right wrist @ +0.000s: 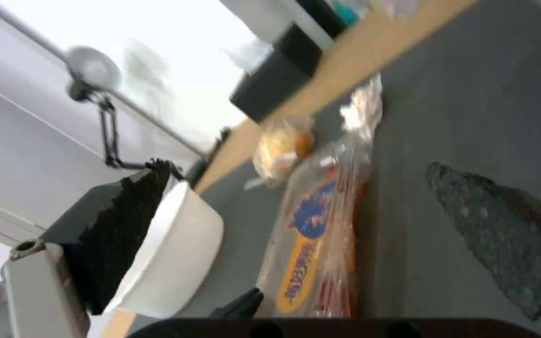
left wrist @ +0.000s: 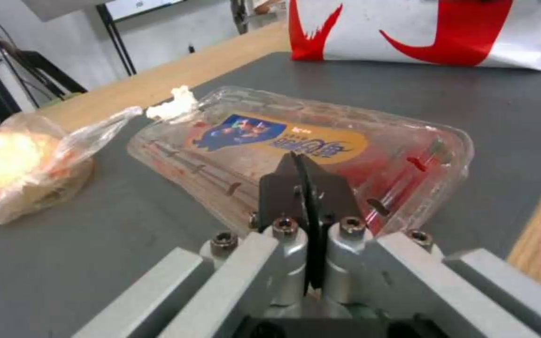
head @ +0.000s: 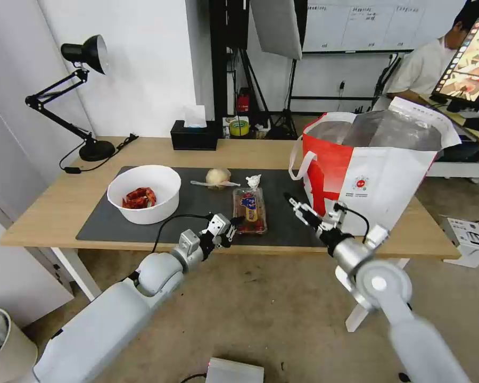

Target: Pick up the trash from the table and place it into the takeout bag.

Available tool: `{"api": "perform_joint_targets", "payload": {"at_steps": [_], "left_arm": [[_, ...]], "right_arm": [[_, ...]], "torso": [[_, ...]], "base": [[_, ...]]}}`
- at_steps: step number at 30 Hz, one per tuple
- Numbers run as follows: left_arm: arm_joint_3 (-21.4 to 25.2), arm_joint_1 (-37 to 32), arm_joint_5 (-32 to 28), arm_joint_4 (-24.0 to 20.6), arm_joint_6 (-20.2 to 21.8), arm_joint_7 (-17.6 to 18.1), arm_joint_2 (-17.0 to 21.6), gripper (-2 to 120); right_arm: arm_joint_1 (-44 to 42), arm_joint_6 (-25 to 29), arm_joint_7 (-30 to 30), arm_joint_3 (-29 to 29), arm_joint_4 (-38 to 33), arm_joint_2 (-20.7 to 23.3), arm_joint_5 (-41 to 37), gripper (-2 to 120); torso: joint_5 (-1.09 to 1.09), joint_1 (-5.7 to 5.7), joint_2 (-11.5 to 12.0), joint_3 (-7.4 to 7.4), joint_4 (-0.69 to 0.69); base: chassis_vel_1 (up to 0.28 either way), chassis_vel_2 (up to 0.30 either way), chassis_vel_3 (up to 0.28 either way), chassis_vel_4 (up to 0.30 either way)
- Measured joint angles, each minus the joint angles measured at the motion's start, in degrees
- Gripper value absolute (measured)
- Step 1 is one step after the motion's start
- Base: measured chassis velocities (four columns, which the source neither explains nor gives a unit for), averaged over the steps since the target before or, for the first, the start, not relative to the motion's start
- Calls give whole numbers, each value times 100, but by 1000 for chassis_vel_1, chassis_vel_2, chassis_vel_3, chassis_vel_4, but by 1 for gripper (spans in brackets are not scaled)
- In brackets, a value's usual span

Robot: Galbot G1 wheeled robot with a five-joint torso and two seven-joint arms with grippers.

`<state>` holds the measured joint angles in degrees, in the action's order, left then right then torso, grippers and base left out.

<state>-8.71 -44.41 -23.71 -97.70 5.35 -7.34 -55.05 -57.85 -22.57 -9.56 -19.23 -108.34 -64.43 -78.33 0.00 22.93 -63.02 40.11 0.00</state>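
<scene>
Left claw (head: 234,223): fingers together, over tray (head: 249,210) left edge, near its front
Right claw (head: 295,205): fingers apart, over mat (head: 197,202) between tray and bag (head: 378,170)
Bowl (head: 143,192), ball (head: 218,177), paper (head: 254,181): on mat
</scene>
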Motion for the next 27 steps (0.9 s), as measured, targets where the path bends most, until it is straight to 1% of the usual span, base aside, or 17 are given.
{"api": "perform_joint_targets", "payload": {"at_steps": [1, 2, 6, 7, 10, 14, 27], "left_arm": [[-10, -3, -2, -2, -3, 6, -2, 0], [-10, -3, -2, -2, -3, 6, -2, 0], [-43, 2, -19, -25, -6, 23, -16, 0], [-43, 2, -19, -25, -6, 23, -16, 0], [-61, 28, -35, -47, -6, 33, 7, 0], [-65, 33, -51, -51, -6, 36, 28, 0], [-104, 14, -66, -40, -6, 52, -20, 0]], "right_arm": [[139, -161, -188, 80, 60, -36, -25, 100], [139, -161, -188, 80, 60, -36, -25, 100], [523, -603, -686, 303, 298, -196, -88, 100], [523, -603, -686, 303, 298, -196, -88, 100], [803, -853, -1037, 428, 544, -342, -134, 100], [1017, -969, -1220, 557, 762, -428, -131, 100], [1619, -1245, -1436, 804, 1260, -572, -169, 100]], "torso": [[0, 0, 0, 0, 0], [0, 0, 0, 0, 0], [-1, 0, 0, 0, 0], [-1, 0, 0, 0, 0], [0, 0, 0, 0, 0], [0, 0, 0, 0, 0], [0, 0, -1, 0, 0]], "base": [[0, 0, 0, 0], [0, 0, 0, 0], [0, 0, 0, 0], [0, 0, 0, 0], [0, 0, 0, 0], [0, 0, 0, 0], [0, 0, 0, 0]]}}
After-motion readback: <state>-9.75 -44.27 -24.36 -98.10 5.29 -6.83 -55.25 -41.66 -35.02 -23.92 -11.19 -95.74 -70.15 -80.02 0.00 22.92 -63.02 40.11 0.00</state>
